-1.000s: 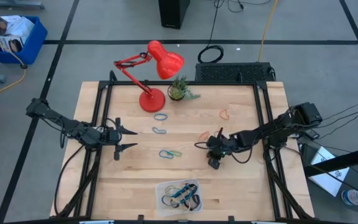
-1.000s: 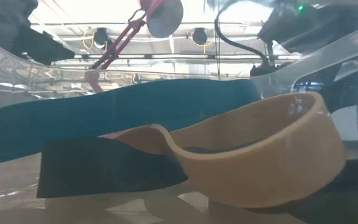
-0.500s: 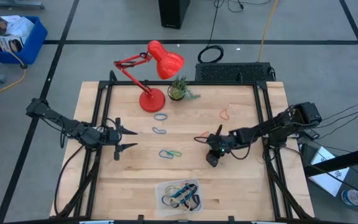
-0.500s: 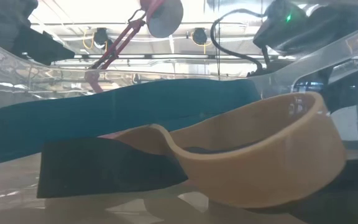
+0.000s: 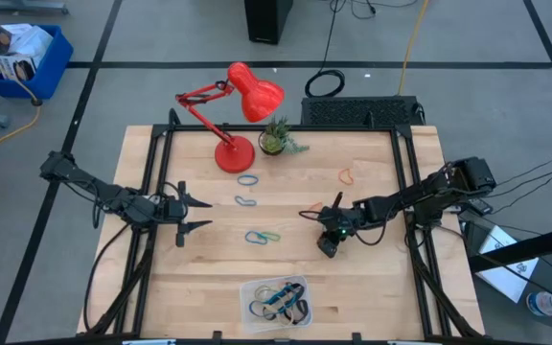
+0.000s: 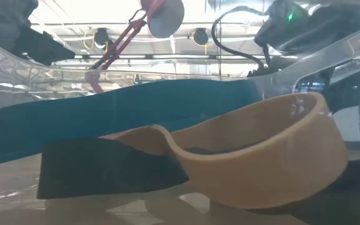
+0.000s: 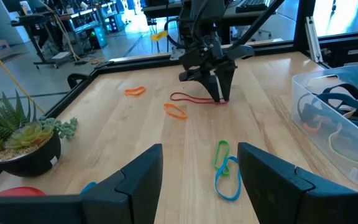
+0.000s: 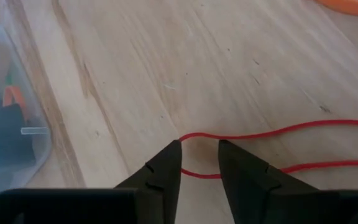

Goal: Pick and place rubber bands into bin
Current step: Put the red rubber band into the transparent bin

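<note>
The right gripper points steeply down at the wooden table, its slightly parted dark fingers straddling the end of a thin red rubber band lying flat, ungripped. The left gripper hovers level, half open, empty. The clear plastic bin holds several bands at the table's front edge.

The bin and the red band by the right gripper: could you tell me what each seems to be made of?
The bin looks like clear, glossy, thin plastic: the bands inside show through its wall and the rim catches light. The red band looks like matte rubber: a thin loop lying limp and curved on the wooden table, its end between the tips of the right gripper.
</note>
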Motion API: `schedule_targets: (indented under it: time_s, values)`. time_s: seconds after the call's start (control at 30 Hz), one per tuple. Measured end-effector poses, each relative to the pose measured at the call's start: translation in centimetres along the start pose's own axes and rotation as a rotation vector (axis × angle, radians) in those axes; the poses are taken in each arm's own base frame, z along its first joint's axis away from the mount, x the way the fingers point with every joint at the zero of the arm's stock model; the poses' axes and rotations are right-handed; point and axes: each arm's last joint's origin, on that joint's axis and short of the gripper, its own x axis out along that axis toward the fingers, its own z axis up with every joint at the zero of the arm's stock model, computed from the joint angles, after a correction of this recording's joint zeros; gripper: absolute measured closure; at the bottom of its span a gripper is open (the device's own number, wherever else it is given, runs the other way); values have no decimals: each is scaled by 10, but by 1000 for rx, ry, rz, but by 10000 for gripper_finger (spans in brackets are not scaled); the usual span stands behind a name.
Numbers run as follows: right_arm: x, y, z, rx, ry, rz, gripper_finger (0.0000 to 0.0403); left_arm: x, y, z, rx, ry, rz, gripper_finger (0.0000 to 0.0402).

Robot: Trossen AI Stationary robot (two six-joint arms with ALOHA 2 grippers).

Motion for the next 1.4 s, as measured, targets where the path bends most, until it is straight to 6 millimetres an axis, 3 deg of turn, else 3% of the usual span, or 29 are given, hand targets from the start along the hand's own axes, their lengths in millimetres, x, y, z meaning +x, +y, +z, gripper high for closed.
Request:
schedule_targets:
  time_s: [0.2,0.73,1.4]
  values:
    - [0,2,2,-72,-22,20,281,0,0,0,0,0,0,188]
    - [0,2,2,-121,-35,16,282,0,0,0,0,0,0,188]
    - [3,18,-22,-538,-47,-72,304,0,0,0,9,0,0,188]
